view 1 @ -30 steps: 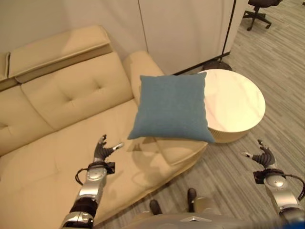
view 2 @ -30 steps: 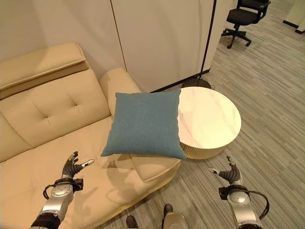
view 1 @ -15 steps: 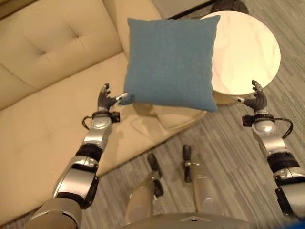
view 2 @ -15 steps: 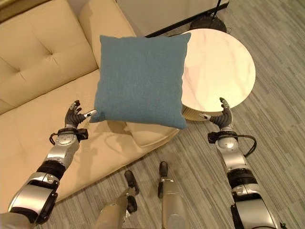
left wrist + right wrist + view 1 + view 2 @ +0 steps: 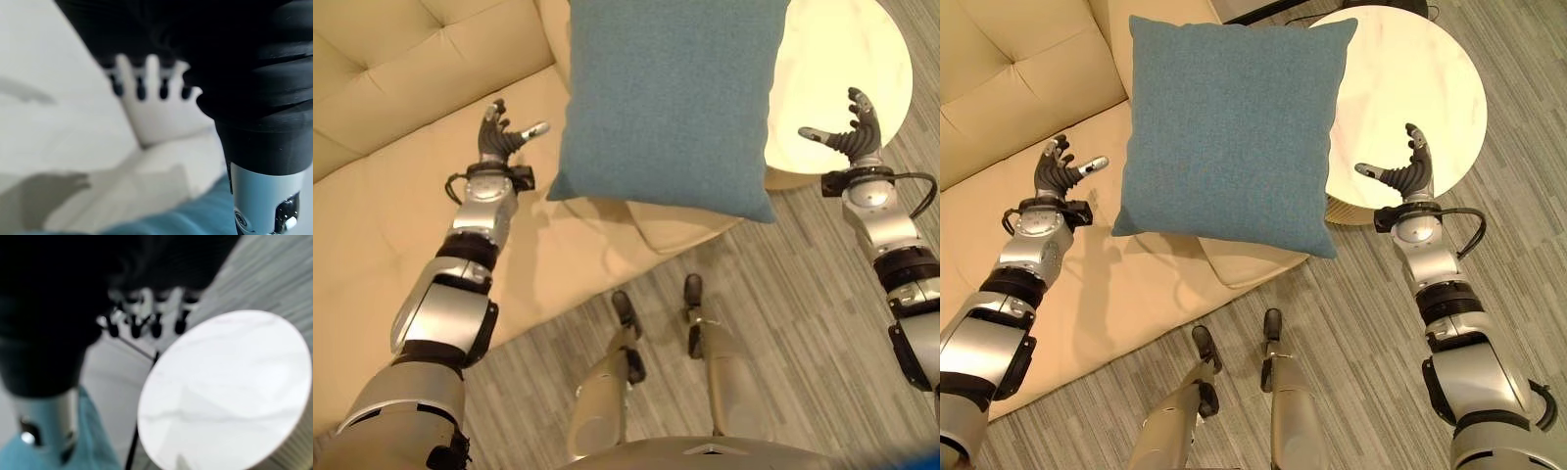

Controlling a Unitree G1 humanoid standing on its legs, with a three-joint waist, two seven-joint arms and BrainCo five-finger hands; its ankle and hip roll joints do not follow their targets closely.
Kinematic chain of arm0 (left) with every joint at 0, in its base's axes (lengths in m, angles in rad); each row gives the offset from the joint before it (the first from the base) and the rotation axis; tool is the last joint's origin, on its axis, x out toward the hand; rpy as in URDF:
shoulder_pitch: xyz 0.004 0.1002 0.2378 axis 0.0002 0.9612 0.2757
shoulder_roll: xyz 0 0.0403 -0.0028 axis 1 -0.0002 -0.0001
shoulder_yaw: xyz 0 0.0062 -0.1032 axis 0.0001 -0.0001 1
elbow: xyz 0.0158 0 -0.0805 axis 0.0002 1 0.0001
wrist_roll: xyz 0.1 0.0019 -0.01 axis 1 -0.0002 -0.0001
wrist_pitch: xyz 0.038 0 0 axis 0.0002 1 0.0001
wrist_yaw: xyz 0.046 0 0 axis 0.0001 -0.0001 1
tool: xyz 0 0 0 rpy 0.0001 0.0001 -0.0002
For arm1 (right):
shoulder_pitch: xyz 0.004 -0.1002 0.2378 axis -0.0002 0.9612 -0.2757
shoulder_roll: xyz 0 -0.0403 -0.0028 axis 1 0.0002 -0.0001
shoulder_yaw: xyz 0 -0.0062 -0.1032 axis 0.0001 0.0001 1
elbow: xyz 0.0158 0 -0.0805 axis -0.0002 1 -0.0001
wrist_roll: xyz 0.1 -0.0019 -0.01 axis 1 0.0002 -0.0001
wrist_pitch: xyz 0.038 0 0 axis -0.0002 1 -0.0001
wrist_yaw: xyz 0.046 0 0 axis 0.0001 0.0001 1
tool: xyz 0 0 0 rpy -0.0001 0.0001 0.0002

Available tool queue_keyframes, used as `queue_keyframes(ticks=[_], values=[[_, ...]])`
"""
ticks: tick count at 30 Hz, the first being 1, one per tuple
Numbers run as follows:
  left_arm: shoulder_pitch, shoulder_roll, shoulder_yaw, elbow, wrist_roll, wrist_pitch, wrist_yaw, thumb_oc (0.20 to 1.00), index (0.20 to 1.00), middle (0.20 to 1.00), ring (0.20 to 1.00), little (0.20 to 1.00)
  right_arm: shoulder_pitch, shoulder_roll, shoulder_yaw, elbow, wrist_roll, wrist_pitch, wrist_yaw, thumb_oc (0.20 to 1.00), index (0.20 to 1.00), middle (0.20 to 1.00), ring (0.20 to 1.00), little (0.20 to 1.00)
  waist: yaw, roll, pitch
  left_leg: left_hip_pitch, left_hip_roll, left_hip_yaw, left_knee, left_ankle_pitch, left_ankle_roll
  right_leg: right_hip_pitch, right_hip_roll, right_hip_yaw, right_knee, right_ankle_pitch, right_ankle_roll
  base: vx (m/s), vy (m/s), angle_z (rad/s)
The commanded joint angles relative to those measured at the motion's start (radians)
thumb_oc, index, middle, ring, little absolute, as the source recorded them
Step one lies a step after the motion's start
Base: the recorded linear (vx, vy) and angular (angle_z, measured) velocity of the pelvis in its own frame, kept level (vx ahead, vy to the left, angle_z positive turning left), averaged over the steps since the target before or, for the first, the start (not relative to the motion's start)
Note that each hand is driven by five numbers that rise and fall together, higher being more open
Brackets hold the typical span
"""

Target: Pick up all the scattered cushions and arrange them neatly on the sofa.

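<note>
A blue cushion (image 5: 1234, 127) stands between the two raised hands, its lower edge over the front corner of the cream sofa (image 5: 1028, 59). The left hand (image 5: 1060, 172) is released, fingers spread and relaxed, just beside the cushion's lower left corner and apart from it, above the sofa seat. The right hand (image 5: 1407, 174) is likewise released, fingers straight, near the cushion's right edge without touching it, above the near rim of the round white tabletop (image 5: 1430, 78).

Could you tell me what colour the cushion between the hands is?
The cushion is plain teal-blue, clearest in the right eye view.
</note>
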Motion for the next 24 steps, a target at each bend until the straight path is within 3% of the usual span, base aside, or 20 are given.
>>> queue_keyframes(ticks=[1, 4, 9, 24], values=[[-0.042, 0.060, -0.026, 0.017, -0.064, -0.050, -0.061, 1.000, 1.000, 1.000, 1.000, 1.000, -0.026, -0.018, 0.033, 0.047, 0.089, -0.053, 0.037, 1.000, 1.000, 1.000, 1.000, 1.000, 0.002, -0.061, -0.055, -0.041, 0.017, -0.063, 0.101, -0.083, -0.098, 0.104, -0.131, 0.002, -0.198, 0.149, 0.189, 0.00, 0.033, 0.00], [-0.084, 0.078, -0.068, 0.025, -0.086, -0.045, -0.107, 1.000, 1.000, 1.000, 1.000, 1.000, -0.057, -0.022, 0.050, 0.079, 0.187, -0.063, 0.087, 1.000, 1.000, 1.000, 1.000, 1.000, 0.001, -0.058, -0.051, -0.058, 0.017, -0.063, 0.110, -0.083, -0.101, 0.094, -0.133, 0.002, -0.201, 0.156, 0.193, 0.00, 0.011, 0.00], [-0.129, 0.026, -0.132, 0.048, -0.076, -0.026, -0.147, 1.000, 1.000, 1.000, 1.000, 1.000, -0.100, 0.030, 0.081, 0.137, 0.363, -0.071, 0.173, 1.000, 1.000, 1.000, 1.000, 1.000, 0.009, -0.055, -0.037, -0.089, 0.018, -0.064, 0.126, -0.082, -0.104, 0.071, -0.136, -0.002, -0.198, 0.161, 0.194, 0.00, 0.000, 0.00], [-0.242, -0.075, -0.192, 0.039, -0.059, -0.029, -0.118, 1.000, 1.000, 1.000, 1.000, 1.000, -0.248, 0.090, 0.149, 0.216, 0.357, -0.063, 0.164, 1.000, 1.000, 1.000, 1.000, 1.000, 0.032, -0.035, 0.002, -0.198, 0.018, -0.091, 0.118, -0.045, -0.112, -0.027, -0.145, -0.022, -0.188, 0.169, 0.198, -0.01, -0.012, 0.04]])
